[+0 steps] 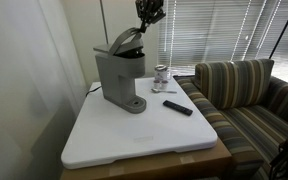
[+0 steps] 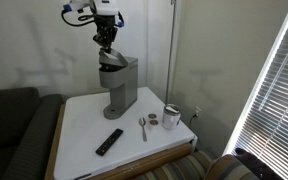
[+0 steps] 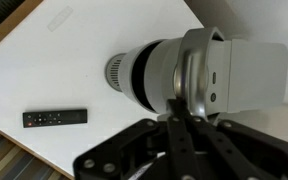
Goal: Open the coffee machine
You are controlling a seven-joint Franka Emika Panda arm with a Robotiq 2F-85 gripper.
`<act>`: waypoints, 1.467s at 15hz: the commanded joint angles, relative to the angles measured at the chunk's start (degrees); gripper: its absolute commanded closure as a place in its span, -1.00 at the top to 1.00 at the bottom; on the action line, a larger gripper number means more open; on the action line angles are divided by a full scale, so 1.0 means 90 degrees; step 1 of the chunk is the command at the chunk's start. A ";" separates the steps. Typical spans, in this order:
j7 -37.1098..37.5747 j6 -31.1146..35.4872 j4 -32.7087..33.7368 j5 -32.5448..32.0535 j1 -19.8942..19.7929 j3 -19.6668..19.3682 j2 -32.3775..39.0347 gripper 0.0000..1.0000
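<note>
Just above the lid (image 1: 129, 40) of the coffee machine (image 2: 120, 88) — hand (image 2: 106, 41), finger spread unclear — broad white table (image 2: 79, 125) in front

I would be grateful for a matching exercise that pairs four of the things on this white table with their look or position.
Things:
1. coffee machine
2. remote
3. spoon
4. jar

Descriptions:
A. thin and silvery, lying flat
B. small and upright, near a corner of the table
C. tall and grey
D. flat and black

Pairs: 1-C, 2-D, 3-A, 4-B.
</note>
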 commanded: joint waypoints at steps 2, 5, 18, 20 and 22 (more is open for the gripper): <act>0.0009 -0.0156 0.0448 -0.0098 -0.0041 -0.0044 0.0165 -1.00; 0.0004 -0.0255 0.0653 -0.0129 -0.0045 -0.0054 0.0242 -1.00; -0.0044 -0.0889 0.1653 -0.0096 -0.0087 -0.0019 0.0790 -1.00; -0.0038 -0.1055 0.1845 -0.0116 -0.0086 -0.0025 0.0901 -1.00; -0.0027 -0.1213 0.2048 -0.0138 -0.0085 -0.0034 0.0995 -1.00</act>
